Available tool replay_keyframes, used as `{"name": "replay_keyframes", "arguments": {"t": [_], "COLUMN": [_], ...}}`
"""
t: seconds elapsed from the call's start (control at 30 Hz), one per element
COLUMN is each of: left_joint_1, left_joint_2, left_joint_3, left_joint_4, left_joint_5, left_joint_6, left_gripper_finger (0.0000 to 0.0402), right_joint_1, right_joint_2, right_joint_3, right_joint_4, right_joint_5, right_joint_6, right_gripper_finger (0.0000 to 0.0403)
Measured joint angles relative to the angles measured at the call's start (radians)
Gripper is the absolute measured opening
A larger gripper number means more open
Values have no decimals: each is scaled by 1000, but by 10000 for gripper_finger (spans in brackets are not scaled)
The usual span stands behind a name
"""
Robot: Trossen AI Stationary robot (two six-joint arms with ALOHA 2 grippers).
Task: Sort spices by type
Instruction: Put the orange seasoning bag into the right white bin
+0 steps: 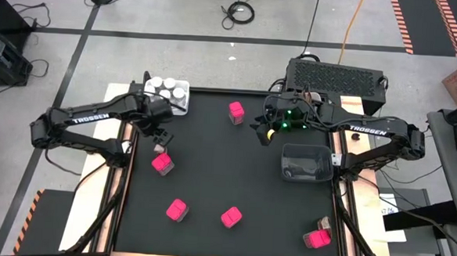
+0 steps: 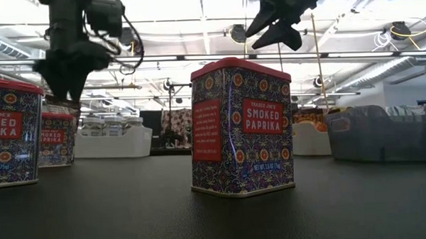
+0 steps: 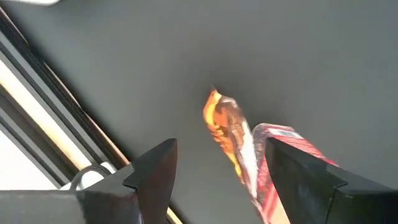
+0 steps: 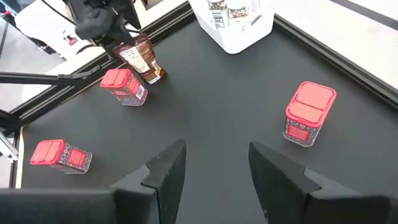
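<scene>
Sorting under way. Left gripper (image 1: 160, 138) above the worktop's (image 1: 234, 175) left side, fingers open above a crinkly orange-brown sachet (image 4: 140, 57) that stands below them, just beside a pink box (image 1: 162, 164). White bin (image 1: 175, 96) with the white-capped jars (image 1: 165, 85) near, at the far left corner. Right gripper (image 1: 266, 127) hovering over the far right part, fingers apart and holding nothing, near a pink box (image 1: 235, 112) and just beyond the dark bin (image 1: 305, 163). More pink boxes at the near edge (image 1: 177, 211) (image 1: 231, 217) (image 1: 316, 239), the last beside what looks like another sachet (image 1: 324, 224), though hard to tell. Next, probably: grasp the sachet, carry it to its bin, lower, release cleanly; which bin takes sachets not evident.
</scene>
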State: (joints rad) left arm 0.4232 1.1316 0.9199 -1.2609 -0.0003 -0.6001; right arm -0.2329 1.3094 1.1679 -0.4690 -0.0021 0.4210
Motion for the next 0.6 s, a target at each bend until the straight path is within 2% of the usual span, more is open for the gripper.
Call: {"name": "replay_keyframes", "arguments": {"t": [0.13,0.37,0.5,0.6], "left_joint_1": [-1,0,0,0], "left_joint_2": [0,6,21,45], "left_joint_3": [-50,-61,-61,-61], "left_joint_4": [49,86,87,90], "left_joint_5": [33,78,78,92], "left_joint_6": [-23,-24,-7,43], "left_gripper_finger": [247,239,198,142], "right_joint_1": [-1,-11,-25,-35], "right_joint_2": [0,0,0,0], "right_joint_3": [0,0,0,0], "right_joint_4": [-3,-11,-11,-11], "right_joint_5": [0,3,4,4], "right_joint_6": [-20,-40,-29,-12], "right_gripper_finger": [171,171,171,171]}}
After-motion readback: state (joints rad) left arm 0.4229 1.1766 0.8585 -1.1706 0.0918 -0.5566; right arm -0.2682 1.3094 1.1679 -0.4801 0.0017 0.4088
